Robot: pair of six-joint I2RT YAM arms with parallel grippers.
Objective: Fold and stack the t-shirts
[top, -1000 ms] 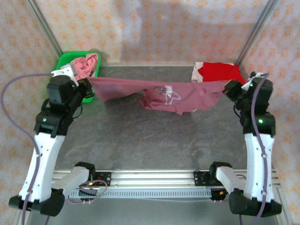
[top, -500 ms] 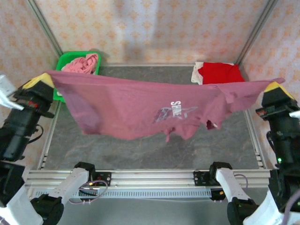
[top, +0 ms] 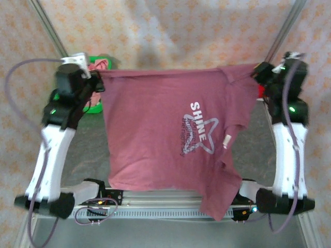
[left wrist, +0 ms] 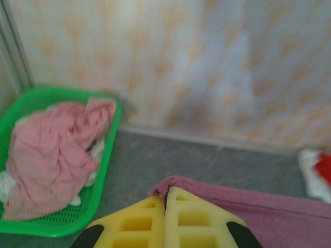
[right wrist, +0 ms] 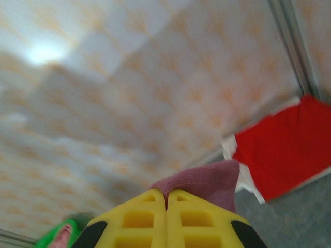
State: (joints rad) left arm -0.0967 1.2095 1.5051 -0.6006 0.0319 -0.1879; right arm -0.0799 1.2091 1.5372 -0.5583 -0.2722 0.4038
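Shirt (top: pixel 165 139) hangs spread, left hand (top: pixel 97 83) and right hand (top: pixel 254 72) clamped on corners at 10 and 2 o'clock; next, lay it flat.

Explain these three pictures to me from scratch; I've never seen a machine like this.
These are two white robot arms bolted at the near edge of a grey table. The wide picture looks down from above and behind them. The other two pictures come from a small camera on each wrist, with that arm's yellow fingers at the bottom. The left tool and the right tool are each shut on one edge of a maroon cloth t-shirt with a pale SHINE star print, holding it spread out between them. At the far left stands a green plastic basket with a crumpled pink shirt in it. At the far right a red shirt lies on a white shirt.
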